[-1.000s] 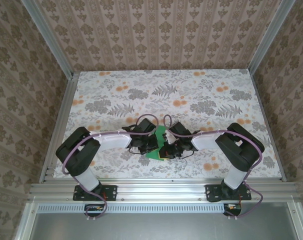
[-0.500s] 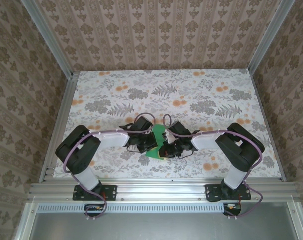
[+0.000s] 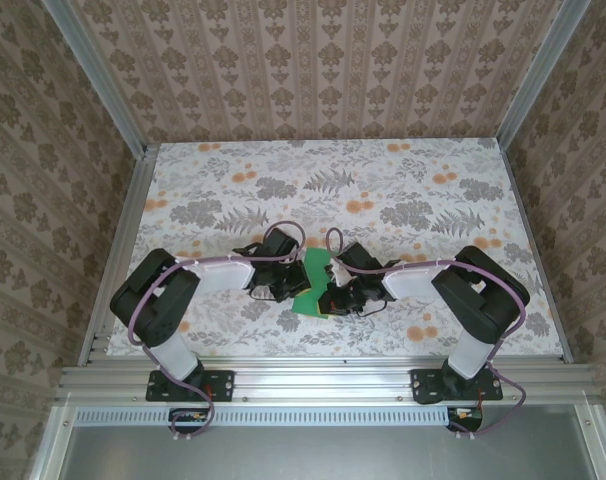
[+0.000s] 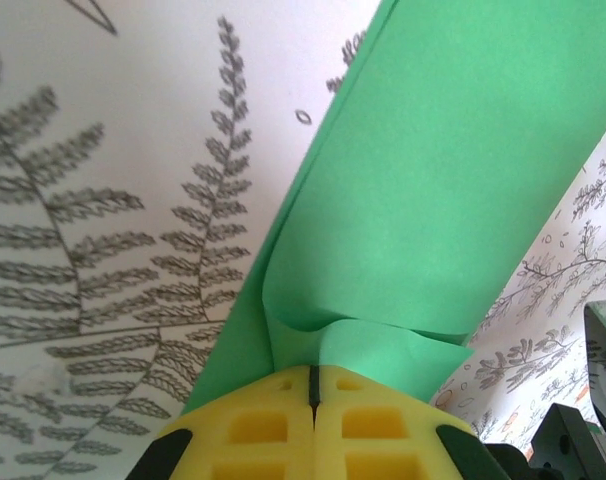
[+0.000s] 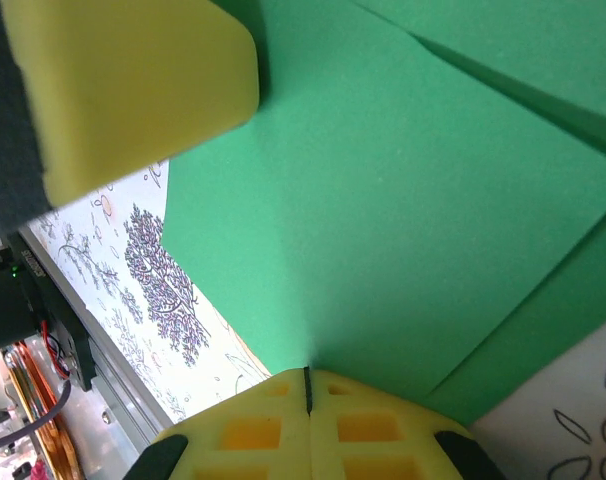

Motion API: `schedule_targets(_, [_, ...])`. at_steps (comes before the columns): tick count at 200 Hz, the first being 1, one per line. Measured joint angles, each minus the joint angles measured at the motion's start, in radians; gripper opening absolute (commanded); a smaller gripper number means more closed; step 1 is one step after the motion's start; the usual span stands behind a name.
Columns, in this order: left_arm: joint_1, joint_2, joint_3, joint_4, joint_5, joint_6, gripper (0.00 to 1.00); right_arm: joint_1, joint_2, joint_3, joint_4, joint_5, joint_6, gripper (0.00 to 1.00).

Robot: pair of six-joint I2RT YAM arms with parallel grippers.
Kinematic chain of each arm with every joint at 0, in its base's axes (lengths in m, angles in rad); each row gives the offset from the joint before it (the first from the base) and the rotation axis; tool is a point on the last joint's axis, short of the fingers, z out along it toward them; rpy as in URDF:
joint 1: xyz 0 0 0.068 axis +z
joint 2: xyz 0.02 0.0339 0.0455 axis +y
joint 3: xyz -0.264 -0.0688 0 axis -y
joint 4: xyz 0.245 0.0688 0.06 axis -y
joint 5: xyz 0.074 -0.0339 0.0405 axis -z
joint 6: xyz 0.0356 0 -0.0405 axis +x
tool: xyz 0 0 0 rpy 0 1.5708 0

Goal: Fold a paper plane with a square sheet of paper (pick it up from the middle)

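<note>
Two grippers are brought together on the green paper [image 3: 314, 268] in the top view, near the front middle of the table [image 3: 403, 180]. The left gripper [image 3: 294, 286] is set at its left side and the right gripper [image 3: 329, 296] at its right, probably so that a fold can be worked between them.

From the left wrist, the yellow fingers [image 4: 253, 430] are seen pressed together on a puckered edge of the paper, which appears raised and slopes away to the upper right.

From the right wrist, the fingers [image 5: 363, 430] are likewise closed, with a paper edge nipped in the seam between them. A layered flap is seen at upper right, and a yellow pad [image 5: 133, 90] — likely the left gripper's — is laid against the paper, seemingly to steady it.
</note>
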Motion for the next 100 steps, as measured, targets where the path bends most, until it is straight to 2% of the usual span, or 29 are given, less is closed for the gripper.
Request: schedule_targets(100, [0.134, 0.0, 0.014, -0.026, -0.014, 0.056, 0.08, 0.0, -0.001, 0.004, -0.013, 0.002, -0.004, 0.07])
